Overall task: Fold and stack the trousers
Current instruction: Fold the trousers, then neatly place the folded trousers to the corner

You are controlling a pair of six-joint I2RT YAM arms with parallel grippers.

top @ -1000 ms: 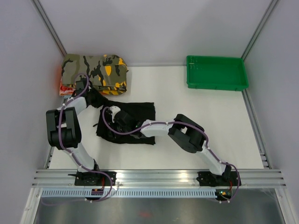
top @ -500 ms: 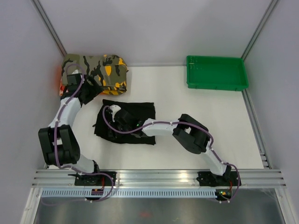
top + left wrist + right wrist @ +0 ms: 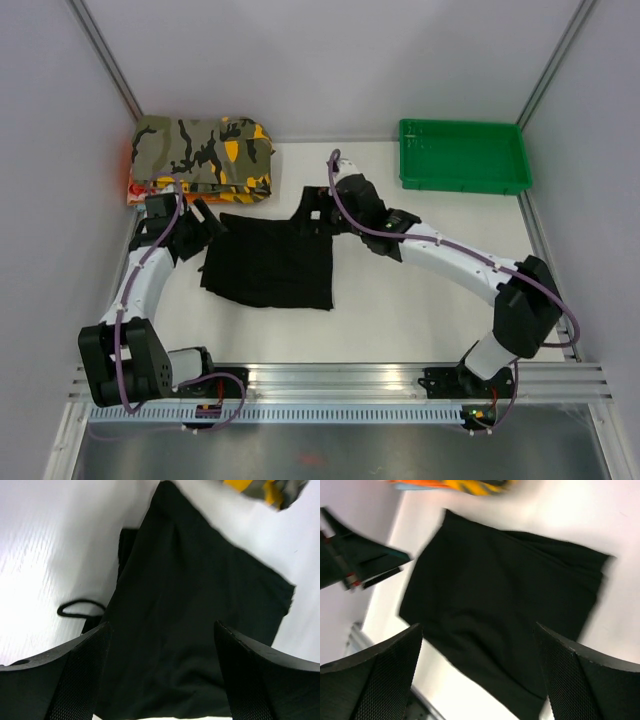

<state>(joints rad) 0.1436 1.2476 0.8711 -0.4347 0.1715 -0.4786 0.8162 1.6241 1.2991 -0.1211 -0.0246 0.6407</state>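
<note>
The black trousers point(image 3: 268, 262) lie folded into a rough square on the white table, left of centre. My left gripper point(image 3: 197, 228) hovers open at their left edge; its wrist view has the black cloth point(image 3: 200, 605) spread below wide-apart fingers point(image 3: 65, 680) and a drawstring loop point(image 3: 80, 609) on the table. My right gripper point(image 3: 312, 215) is open above the fold's far right corner. In the right wrist view, the trousers point(image 3: 505, 610) fill the space under my gripper point(image 3: 477, 626). Neither gripper holds anything.
A folded camouflage garment point(image 3: 205, 150) sits on an orange item in the back left corner, just beyond the trousers. A green tray point(image 3: 462, 155) stands at the back right. Grey walls close in the table on both sides.
Both grippers opened wider. The right arm lifted off the cloth and swung to its far right corner. The left gripper rose a little near the left edge.
</note>
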